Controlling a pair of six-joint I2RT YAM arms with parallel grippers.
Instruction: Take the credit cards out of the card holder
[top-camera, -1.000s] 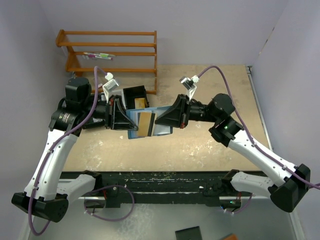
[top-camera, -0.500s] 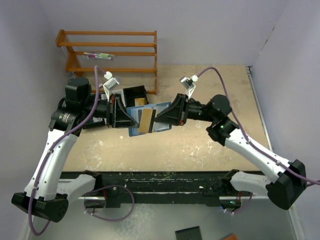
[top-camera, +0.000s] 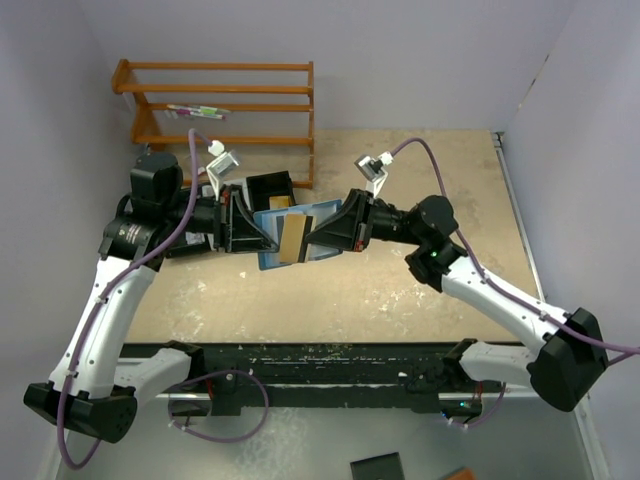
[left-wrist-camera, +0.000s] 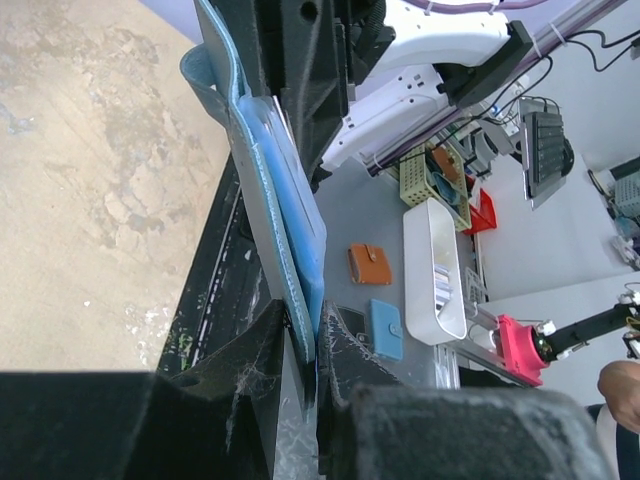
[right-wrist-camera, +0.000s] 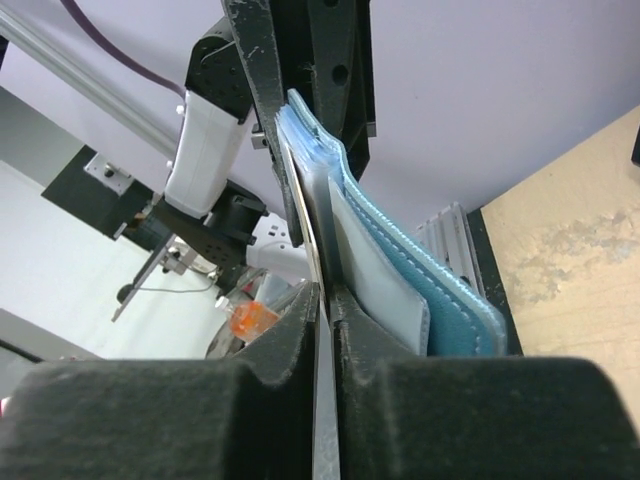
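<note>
The blue card holder (top-camera: 268, 250) hangs open above the table between both arms. My left gripper (top-camera: 262, 240) is shut on its left edge; in the left wrist view the jaws (left-wrist-camera: 315, 345) pinch the blue flap (left-wrist-camera: 275, 210). A gold-tan credit card (top-camera: 292, 238) stands out of the holder's pale pocket. My right gripper (top-camera: 310, 240) is shut on that card. In the right wrist view the card's thin edge (right-wrist-camera: 312, 240) runs down between the fingers (right-wrist-camera: 326, 300). The holder's grey pocket and blue cover (right-wrist-camera: 440, 290) lie just to its right.
A black tray (top-camera: 270, 188) sits on the table right behind the holder. A wooden rack (top-camera: 220, 100) stands at the back left. A black rail (top-camera: 340, 360) runs along the near table edge. The side walls are close on both sides.
My right gripper has barely moved, only turning slightly. The holder and card have shifted slightly up and left between the grippers. The left arm has barely moved.
</note>
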